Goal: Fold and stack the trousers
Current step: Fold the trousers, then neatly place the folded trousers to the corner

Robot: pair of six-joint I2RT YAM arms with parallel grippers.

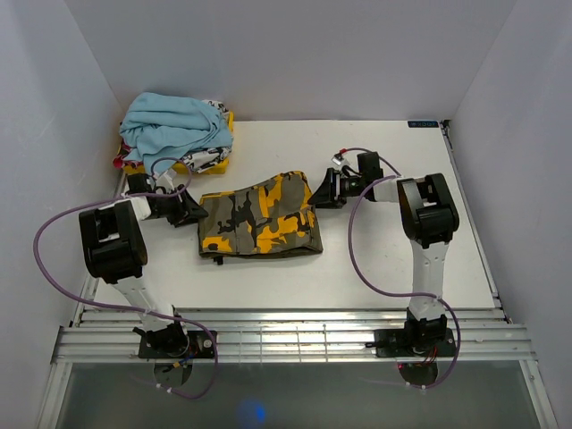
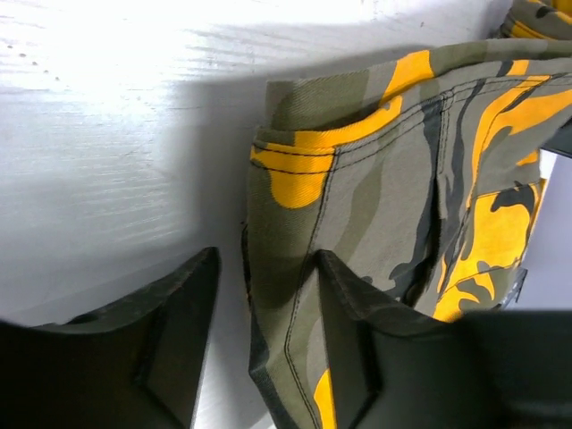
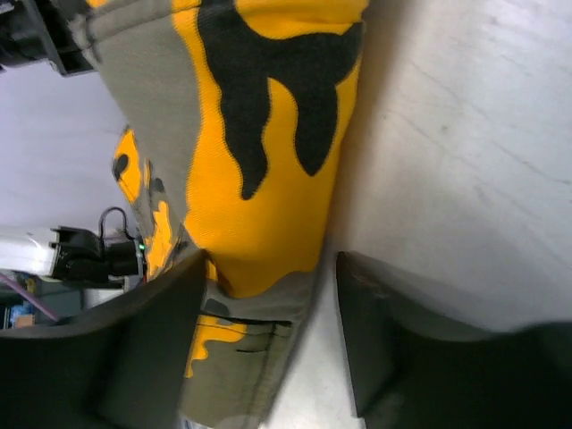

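Between the parted jaws of the left pincer (image 2: 268,268) lies one edge of the folded trousers (image 2: 393,179), and the right pincer (image 3: 268,268), likewise open, straddles their opposite corner, nothing clamped. Closing on only the top layer would, I judge, drag the fold apart when lifted; beyond the left pincer, the heaped light blue garment (image 1: 174,125) could snag a careless swing.

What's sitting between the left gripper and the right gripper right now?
The folded trousers, with the left gripper at one end and the right gripper at the other; the top view shows it.
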